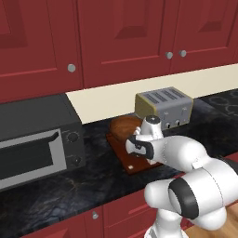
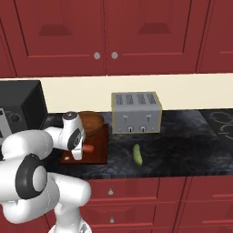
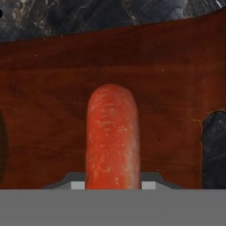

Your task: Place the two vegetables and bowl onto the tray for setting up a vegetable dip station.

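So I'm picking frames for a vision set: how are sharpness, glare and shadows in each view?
Left base view: slightly soft, even lighting, no hard shadows, a pale sheen on the toaster. Right base view: the same flat light; the cucumber reads clearly against the dark counter. Hand view: the carrot is close, its edges soft, with blocky grain on the tray.

My arm (image 2: 32,150) bends forward from the base, elbow folded low, wrist turned so the hand points down. My gripper (image 2: 79,154) sits at the end of it, fingers drawn in close on the carrot (image 3: 113,137), which sticks out between them.
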Controlling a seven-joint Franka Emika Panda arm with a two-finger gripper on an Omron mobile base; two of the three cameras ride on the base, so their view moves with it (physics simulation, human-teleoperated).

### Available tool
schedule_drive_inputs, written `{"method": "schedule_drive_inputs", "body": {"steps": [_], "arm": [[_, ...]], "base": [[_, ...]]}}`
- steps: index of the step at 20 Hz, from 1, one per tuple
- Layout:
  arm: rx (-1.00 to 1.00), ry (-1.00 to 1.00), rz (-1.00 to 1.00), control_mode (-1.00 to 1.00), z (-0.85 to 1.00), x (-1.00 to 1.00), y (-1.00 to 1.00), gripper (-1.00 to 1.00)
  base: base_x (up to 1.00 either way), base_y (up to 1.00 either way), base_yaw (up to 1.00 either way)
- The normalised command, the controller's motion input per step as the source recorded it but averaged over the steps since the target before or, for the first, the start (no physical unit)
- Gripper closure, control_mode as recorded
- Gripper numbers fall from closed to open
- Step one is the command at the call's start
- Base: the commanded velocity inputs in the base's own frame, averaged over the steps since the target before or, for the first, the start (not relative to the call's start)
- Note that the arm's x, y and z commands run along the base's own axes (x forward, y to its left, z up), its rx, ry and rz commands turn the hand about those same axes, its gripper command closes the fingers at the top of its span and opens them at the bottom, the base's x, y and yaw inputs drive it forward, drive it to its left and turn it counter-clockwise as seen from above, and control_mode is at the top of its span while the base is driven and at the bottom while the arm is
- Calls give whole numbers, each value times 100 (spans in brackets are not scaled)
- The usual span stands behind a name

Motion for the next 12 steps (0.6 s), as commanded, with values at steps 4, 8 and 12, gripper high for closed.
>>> {"method": "schedule_drive_inputs", "body": {"steps": [4,8,12], "arm": [[3,1,0,-100,3,-1,-4,-100],[5,5,0,-100,11,0,-8,-100],[5,4,0,-100,14,-3,-9,-100]], "base": [[0,0,0],[0,0,0],[0,0,0]]}}
